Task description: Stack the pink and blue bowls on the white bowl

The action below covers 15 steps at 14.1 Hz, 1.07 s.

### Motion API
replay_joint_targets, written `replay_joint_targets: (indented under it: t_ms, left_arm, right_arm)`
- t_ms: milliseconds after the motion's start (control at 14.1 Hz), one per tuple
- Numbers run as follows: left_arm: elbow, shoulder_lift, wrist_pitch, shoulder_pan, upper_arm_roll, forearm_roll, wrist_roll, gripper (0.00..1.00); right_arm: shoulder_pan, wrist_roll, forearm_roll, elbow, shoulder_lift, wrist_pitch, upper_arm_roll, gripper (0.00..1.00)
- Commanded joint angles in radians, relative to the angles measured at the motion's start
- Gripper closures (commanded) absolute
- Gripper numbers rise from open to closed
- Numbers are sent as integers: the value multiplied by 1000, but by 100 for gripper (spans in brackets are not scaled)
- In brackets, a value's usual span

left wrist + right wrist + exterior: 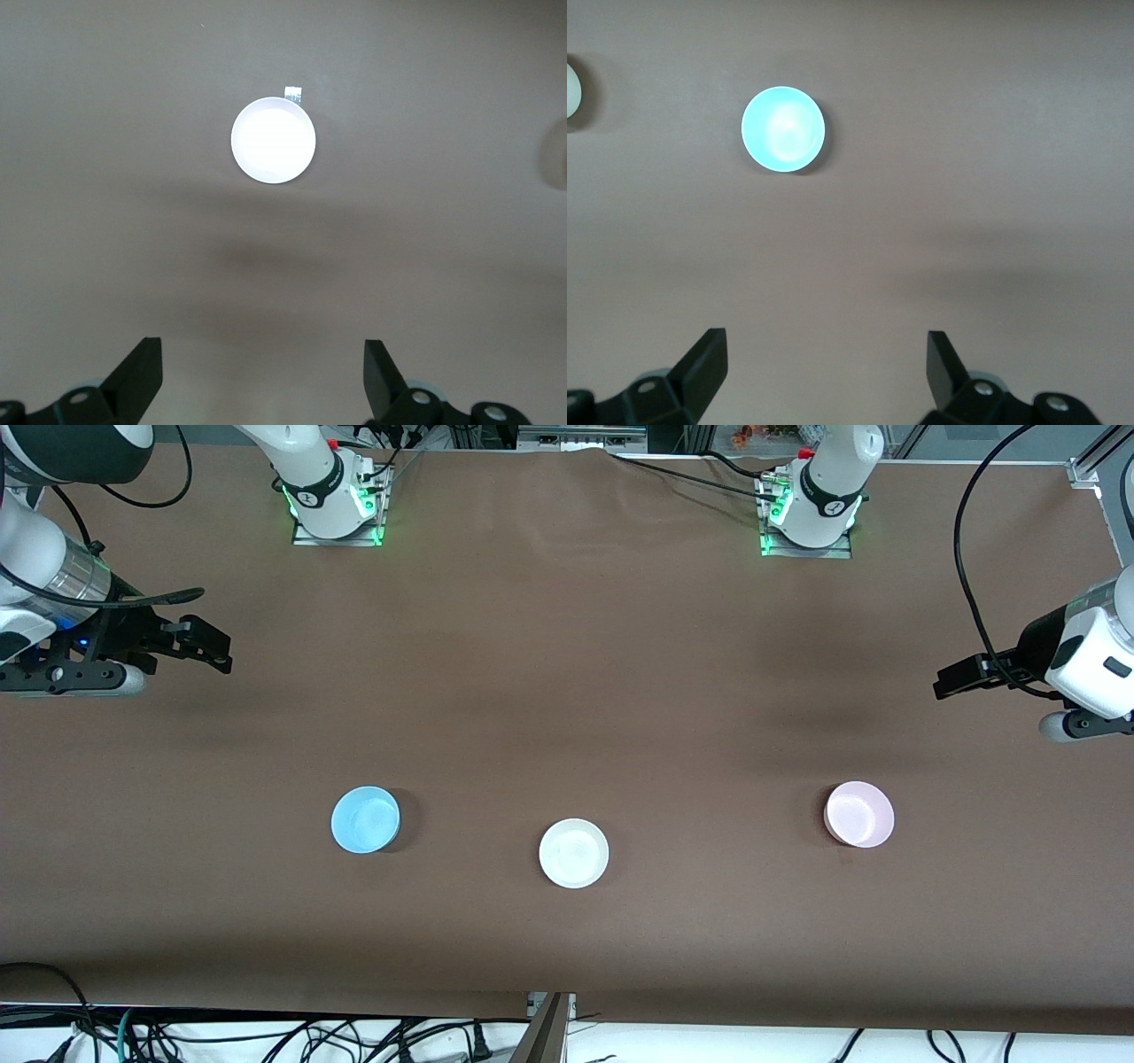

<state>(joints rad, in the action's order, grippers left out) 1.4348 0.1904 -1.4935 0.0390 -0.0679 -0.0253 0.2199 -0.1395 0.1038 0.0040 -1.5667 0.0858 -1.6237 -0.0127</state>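
Three bowls stand apart in a row on the brown table. The white bowl (574,853) is in the middle, slightly nearer to the front camera. The blue bowl (365,819) (783,128) is toward the right arm's end. The pink bowl (859,814) (273,140) is toward the left arm's end and looks washed out in the left wrist view. My right gripper (215,652) (827,367) hangs open and empty over bare table at its end. My left gripper (946,683) (263,372) hangs open and empty over the other end. An edge of the white bowl (571,93) (558,155) shows in the right wrist view.
The two arm bases (335,496) (811,509) stand along the table's back edge. Cables (266,1041) lie below the edge nearest the front camera. A small pale tag (294,92) lies beside the pink bowl. Brown cloth (567,691) covers the table between the bowls and the bases.
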Motion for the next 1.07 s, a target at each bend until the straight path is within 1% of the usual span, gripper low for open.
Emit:
replay_joint_targets:
  t_ms: [0, 497, 639, 710, 923, 995]
  left_arm:
    - [19, -25, 2, -4, 2, -7, 0, 0]
    - [25, -20, -5, 13, 13, -19, -11, 0]
    - [35, 9, -42, 45, 23, -24, -14, 0]
    - [54, 26, -56, 50, 26, -19, -36, 0]
    - [114, 78, -181, 61, 40, -21, -91, 0]
    - [142, 98, -229, 88, 39, -27, -99, 0]
  right_arm:
    - [-2, 7, 10, 13, -1, 16, 0, 1]
    - [-2, 7, 10, 14, -1, 16, -1, 1]
    - [-2, 7, 8, 14, -1, 13, 0, 1]
    - [-2, 5, 7, 16, 0, 12, 0, 1]
    - [-3, 7, 2, 16, 0, 11, 0, 1]
    - [-5, 7, 1, 16, 2, 8, 0, 1]
